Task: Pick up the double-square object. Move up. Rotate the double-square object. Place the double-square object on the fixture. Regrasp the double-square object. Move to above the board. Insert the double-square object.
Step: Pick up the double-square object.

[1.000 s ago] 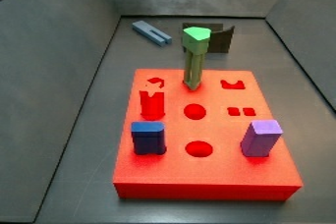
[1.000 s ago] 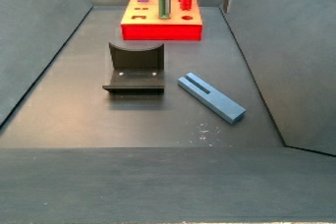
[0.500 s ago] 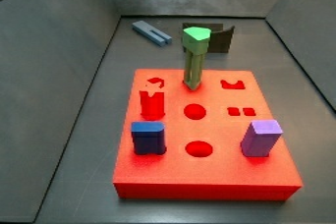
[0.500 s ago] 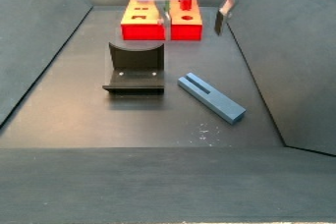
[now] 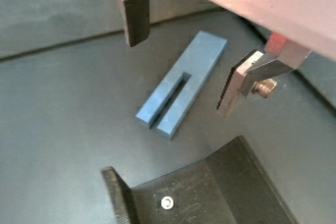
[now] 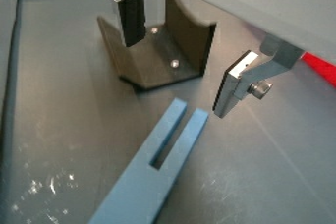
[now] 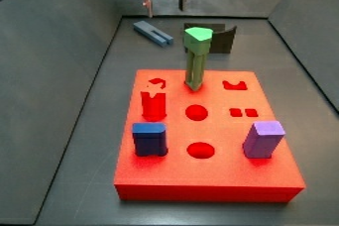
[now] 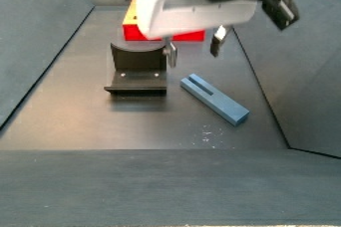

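The board [image 7: 209,136], bright red and the largest thing here, lies on the dark grey worktop [image 8: 80,112] well apart from the double-square object, carrying a tall green peg [image 7: 196,58], a short dark-blue block [image 7: 149,138] and a purple block [image 7: 264,139]. The fixture [image 8: 135,70] stands apart from the board, like the double-square object [image 8: 214,98], which lies flat on the worktop just beside the fixture, untouched. The claw [image 5: 184,46] hangs above the double-square object with its fingers [image 5: 136,17] spread apart and nothing between them. In one wrist view the bar runs slantwise through the gap, so the likeliest trouble, I judge, is a skewed closure: pads meeting corners instead of the long faces could twist the bar or push it along the worktop, perhaps against the fixture close by. A descent slightly off to one side might land a finger on the bar's top. The worktop looks smooth and faintly scuffed, enclosed by sloping dark grey walls [image 8: 40,52], so a nudged bar would probably slide freely.
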Motion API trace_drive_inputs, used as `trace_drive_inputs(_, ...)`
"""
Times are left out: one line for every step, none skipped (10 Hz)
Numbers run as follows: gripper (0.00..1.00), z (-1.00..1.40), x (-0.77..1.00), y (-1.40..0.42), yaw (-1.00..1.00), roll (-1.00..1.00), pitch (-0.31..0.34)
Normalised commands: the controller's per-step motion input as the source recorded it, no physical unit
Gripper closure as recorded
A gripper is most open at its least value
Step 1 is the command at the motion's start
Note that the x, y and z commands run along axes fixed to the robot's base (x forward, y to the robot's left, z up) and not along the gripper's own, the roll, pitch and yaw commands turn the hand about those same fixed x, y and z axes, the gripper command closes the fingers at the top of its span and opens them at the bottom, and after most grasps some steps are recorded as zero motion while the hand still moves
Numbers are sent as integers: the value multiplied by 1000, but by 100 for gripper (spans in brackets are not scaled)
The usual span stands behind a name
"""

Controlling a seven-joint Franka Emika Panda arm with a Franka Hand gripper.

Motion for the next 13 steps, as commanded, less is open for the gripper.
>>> trace_drive_inputs(0, -1000, -49, 0, 106, 143, -34)
trace_drive_inputs(0, -811, -277, 0, 186, 277, -37)
trace_drive_inputs(0, -877, -223, -57, 183, 243, -19)
trace_drive_inputs(0, -703, -137, -131, 189, 307, 0)
trace_drive_inputs(0, -363, -20, -194, 194, 456, 46)
trace_drive_inputs(0, -140, 3, -214, 157, 500, 133)
trace_drive_inputs(0, -120, 54, -183, 94, 500, 156)
trace_drive_inputs(0, -360, 37, 0, 23, 250, 67)
trace_drive_inputs(0, -106, 0, 106, 3, -13, 0)
trace_drive_inputs(0, -143, 0, 151, 49, -60, 0)
trace_drive_inputs(0, -300, 0, 174, 80, 0, -20)
trace_drive_inputs(0, -246, 0, 94, 51, 0, 0)
trace_drive_inputs(0, -334, 0, 0, 11, 123, 0)
